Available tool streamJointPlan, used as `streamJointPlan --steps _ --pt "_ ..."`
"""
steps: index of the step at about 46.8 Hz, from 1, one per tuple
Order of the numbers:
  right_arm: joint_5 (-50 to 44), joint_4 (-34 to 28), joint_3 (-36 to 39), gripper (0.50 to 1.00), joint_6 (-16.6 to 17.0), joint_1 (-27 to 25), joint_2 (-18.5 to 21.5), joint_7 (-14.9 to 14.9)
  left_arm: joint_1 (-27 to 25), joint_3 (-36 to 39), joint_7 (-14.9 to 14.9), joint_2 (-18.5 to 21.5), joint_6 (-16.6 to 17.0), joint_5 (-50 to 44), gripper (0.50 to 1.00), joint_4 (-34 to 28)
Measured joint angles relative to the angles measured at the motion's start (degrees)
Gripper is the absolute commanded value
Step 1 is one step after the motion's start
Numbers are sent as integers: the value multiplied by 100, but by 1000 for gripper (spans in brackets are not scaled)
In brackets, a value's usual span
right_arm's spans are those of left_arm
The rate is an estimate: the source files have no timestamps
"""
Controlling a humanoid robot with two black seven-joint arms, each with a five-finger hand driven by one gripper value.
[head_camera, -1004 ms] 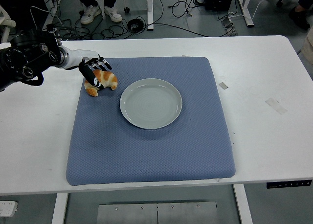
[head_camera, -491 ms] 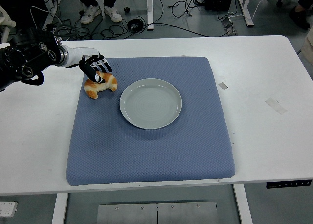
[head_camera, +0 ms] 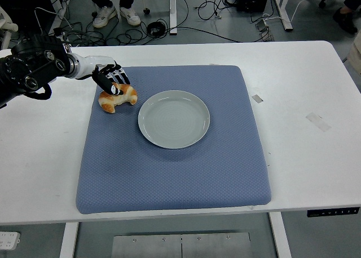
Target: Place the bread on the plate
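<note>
A golden croissant-shaped bread (head_camera: 117,97) is at the blue mat's far left, just left of the plate. My left hand (head_camera: 111,80) comes in from the left edge and is curled over the top of the bread, its black fingers (head_camera: 117,78) wrapped on it. The bread hangs a little above the mat in that grasp. A pale grey-green round plate (head_camera: 174,119) rests empty in the middle of the mat, just to the right of the bread. My right arm does not show.
A blue textured mat (head_camera: 169,173) covers the middle of the white table (head_camera: 304,94). Small tape scraps (head_camera: 318,121) lie on the table at the right. Cables and a person's shoes (head_camera: 117,14) are on the floor beyond the far edge.
The hand has closed on the bread and raised it slightly, shifting it a little up and to the right toward the plate.
</note>
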Motion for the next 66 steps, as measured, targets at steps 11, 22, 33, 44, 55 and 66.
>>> streamJointPlan --steps 11,22,33,44,55,66 --pt "0 0 0 1000 0 0 0 0 -152 -101 -4 41 -23 1 645 7" --pt "0 1 1 1000 0 0 0 0 -360 -173 -130 -40 -58 18 649 -41" --pt "0 -1 0 1000 0 1 0 0 -607 -173 -168 -520 -71 19 651 -92" --pt "0 0 -1 1000 0 0 0 0 -816 -166 -155 -544 -72 50 654 -709" --pt "0 0 0 1000 0 0 0 1 -830 -141 -144 -493 -71 79 661 -933" --pt "0 -1 0 1000 1 -1 0 1 -736 -135 -150 -501 -71 80 661 -1115"
